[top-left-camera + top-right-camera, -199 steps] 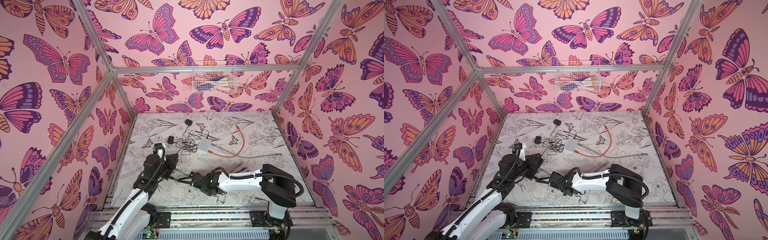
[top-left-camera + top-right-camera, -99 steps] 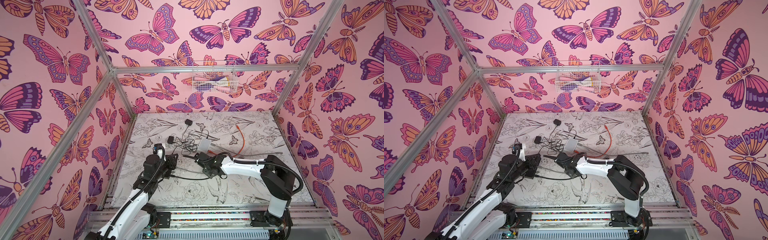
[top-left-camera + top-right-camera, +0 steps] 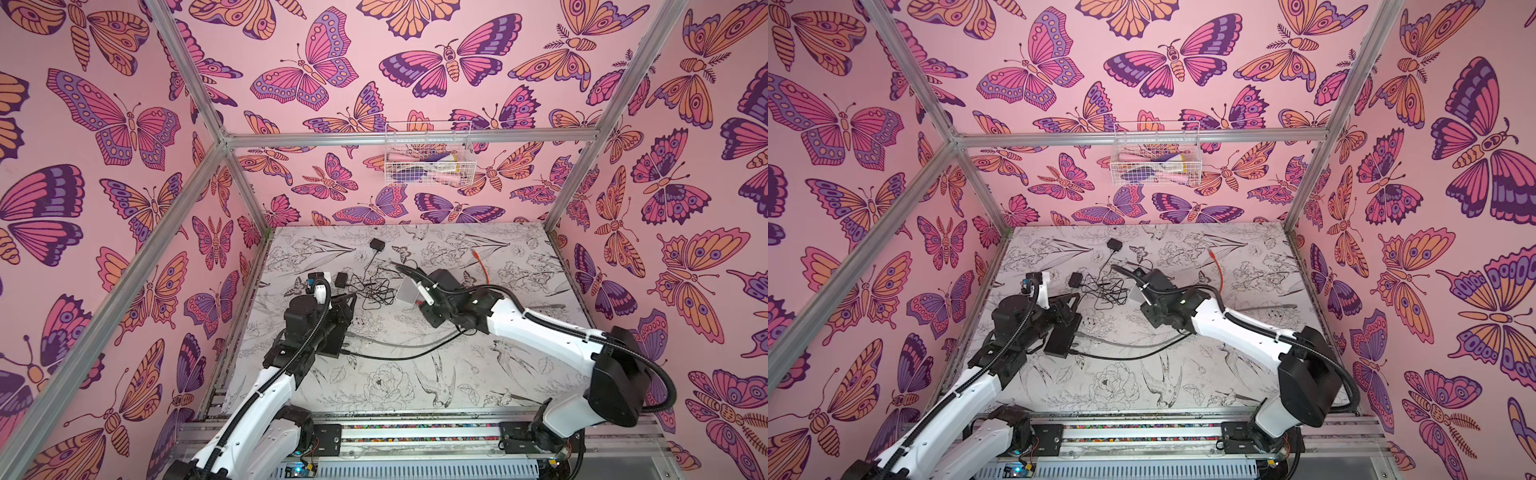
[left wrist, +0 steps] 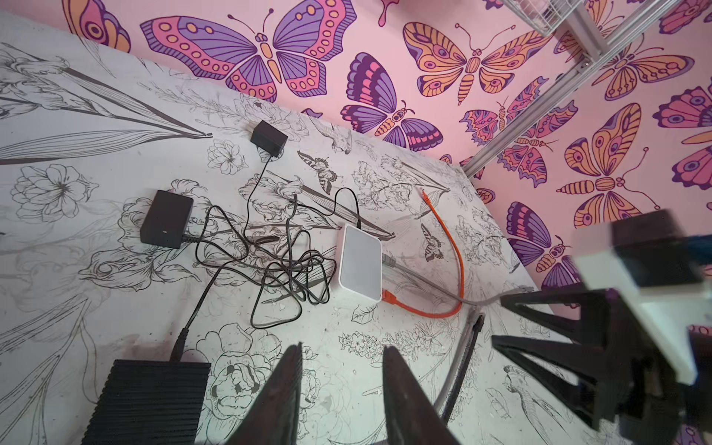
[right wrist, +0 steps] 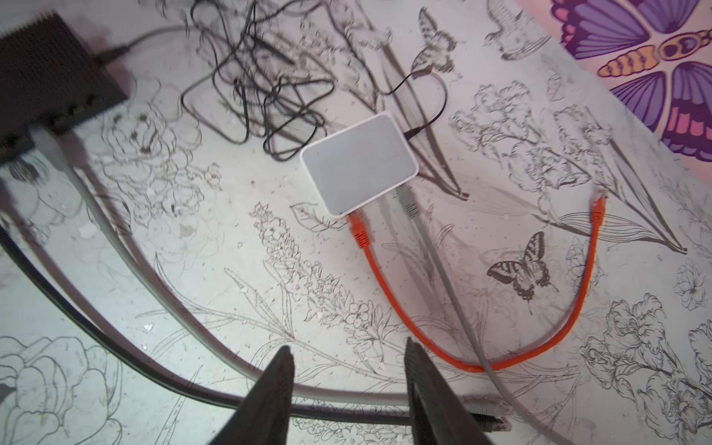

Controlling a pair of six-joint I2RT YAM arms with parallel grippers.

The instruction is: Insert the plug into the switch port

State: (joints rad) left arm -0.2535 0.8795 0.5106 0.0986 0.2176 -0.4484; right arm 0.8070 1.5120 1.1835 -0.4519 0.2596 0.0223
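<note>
Both jaws stand parted and empty over a cable-strewn table.
A grey plug [image 5: 485, 402] and a black plug [image 5: 492, 422] lie loose, side by side on the flower-printed table [image 5: 231, 269], ringed by butterfly-papered walls [image 3: 124, 124]. The right gripper [image 5: 346, 348] reaches low to mid-table, just over those plugs and near the white switch [image 5: 358, 163]. The left gripper [image 4: 341, 348] hovers beside the black switch [image 4: 146, 400]. Count: two switches, four network cables [image 5: 539, 346], and two black adapters [image 4: 165, 219].

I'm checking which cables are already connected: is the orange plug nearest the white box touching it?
Touching. The right wrist view shows the orange plug seated against the white box's edge with no gap; the left wrist view agrees.
</note>
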